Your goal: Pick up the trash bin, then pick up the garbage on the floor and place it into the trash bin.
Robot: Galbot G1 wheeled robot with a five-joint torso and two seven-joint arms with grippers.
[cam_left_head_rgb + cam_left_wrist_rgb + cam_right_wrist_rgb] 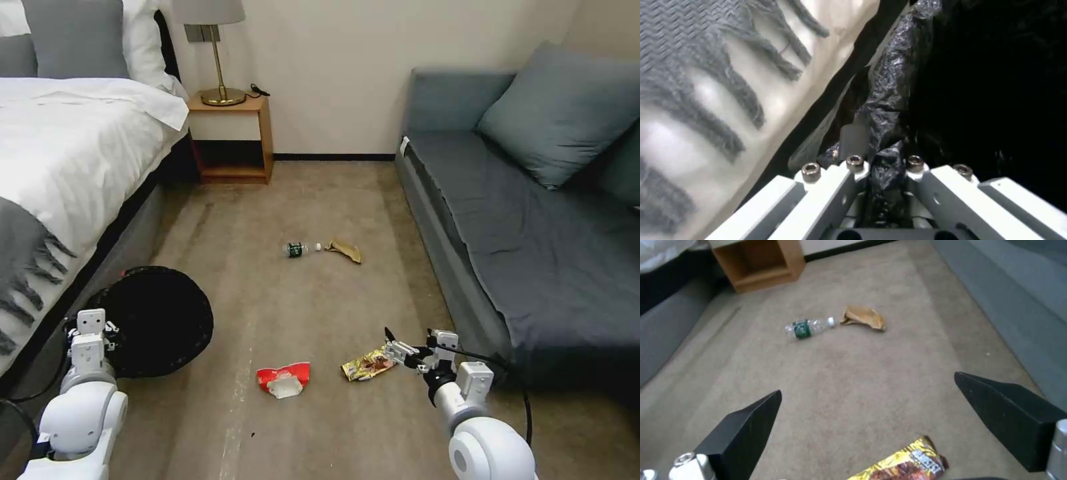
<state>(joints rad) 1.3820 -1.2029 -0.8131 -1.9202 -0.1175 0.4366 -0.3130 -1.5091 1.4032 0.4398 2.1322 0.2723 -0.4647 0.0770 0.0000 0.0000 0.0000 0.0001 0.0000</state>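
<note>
The trash bin (157,319), round and lined with a crinkled black bag, is beside the bed at the lower left. My left gripper (91,321) is at its left rim, and the left wrist view shows the left gripper (882,161) shut on the bag-covered rim (889,100). My right gripper (399,348) is open, just right of the yellow-brown snack packet (367,365). In the right wrist view the packet (902,466) lies below the spread black fingers (746,426). A red-and-white wrapper (285,379), a small bottle (301,249) and a tan paper scrap (345,250) lie on the carpet.
A bed (73,153) with a white sheet and a grey fringed throw (706,100) runs along the left. A grey sofa (533,227) lines the right. A wooden nightstand (230,137) with a lamp stands at the back wall. Carpet lies open between bed and sofa.
</note>
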